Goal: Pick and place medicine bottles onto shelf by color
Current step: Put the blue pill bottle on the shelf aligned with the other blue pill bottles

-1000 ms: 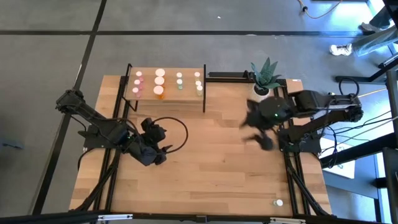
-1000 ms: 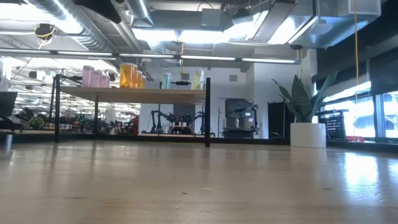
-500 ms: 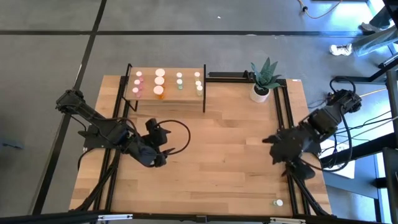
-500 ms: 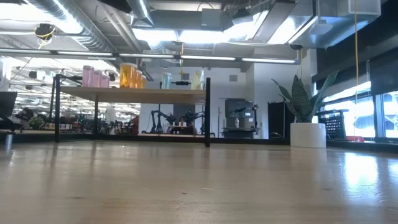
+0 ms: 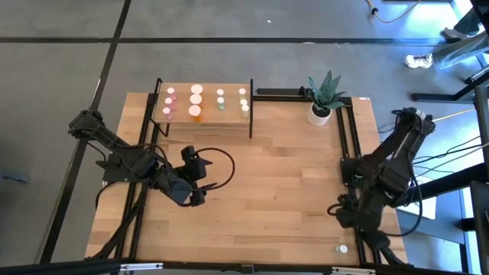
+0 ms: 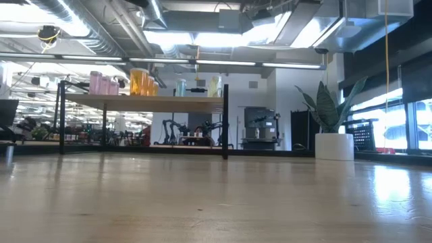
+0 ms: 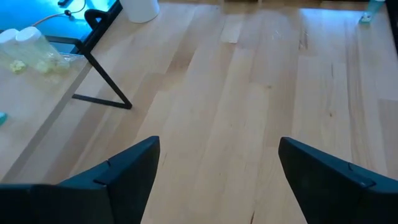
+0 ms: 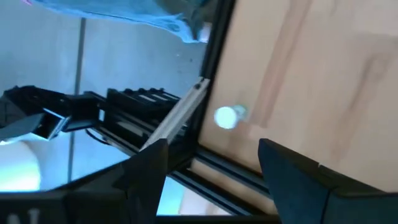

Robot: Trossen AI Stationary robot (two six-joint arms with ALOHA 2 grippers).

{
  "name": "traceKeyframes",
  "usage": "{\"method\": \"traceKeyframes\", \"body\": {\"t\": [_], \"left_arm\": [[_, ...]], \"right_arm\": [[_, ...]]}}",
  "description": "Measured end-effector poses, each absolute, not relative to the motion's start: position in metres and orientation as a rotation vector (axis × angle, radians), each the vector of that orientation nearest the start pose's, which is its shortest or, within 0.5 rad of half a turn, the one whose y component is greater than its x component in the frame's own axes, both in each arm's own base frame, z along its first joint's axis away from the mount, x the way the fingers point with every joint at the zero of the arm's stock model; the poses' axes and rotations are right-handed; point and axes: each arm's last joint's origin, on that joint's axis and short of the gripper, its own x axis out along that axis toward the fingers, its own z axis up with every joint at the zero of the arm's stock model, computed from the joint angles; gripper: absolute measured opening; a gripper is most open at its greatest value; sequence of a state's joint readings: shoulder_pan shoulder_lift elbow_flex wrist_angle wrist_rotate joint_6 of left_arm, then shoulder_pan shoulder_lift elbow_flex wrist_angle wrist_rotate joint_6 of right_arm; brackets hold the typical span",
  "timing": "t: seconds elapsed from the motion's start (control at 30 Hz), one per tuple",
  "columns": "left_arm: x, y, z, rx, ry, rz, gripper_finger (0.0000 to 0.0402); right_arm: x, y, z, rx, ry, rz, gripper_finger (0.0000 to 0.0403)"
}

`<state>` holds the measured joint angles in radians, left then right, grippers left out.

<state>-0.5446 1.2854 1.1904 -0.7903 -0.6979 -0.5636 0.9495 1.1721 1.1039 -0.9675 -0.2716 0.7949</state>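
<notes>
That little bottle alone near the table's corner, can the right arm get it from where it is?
Probably yes. The right end effector hangs open close to the little bottle, with a black rail between them. The bottle sits near the table's black edge rail, which may crowd one finger.

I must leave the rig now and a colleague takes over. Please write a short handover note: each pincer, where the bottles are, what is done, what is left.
Left pincer: open, empty, over the table's left-middle, waiting.
Right pincer: open, empty, near the table's right front edge, close to the last loose bottle.
Shelf: at the back left, carrying the other bottles in color groups: pink, orange, green, yellowish.
Done: all bottles except one are on the shelf.
Left: pick the loose white-capped bottle at the front right corner and place it with its color; its body color cannot be told from here.
</notes>
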Motion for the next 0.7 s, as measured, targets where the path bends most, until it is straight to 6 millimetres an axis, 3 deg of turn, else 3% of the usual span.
{"method": "traceKeyframes", "body": {"t": [0.4,0.7], "left_arm": [[0.228,-0.117,0.326,0.027,0.641,0.265,0.0322],[0.230,-0.122,0.327,-0.039,0.662,0.150,0.0322]], "right_arm": [[0.102,0.188,0.275,0.290,1.465,0.535,0.0252],[0.102,0.188,0.271,0.293,1.463,0.535,0.0252]]}}
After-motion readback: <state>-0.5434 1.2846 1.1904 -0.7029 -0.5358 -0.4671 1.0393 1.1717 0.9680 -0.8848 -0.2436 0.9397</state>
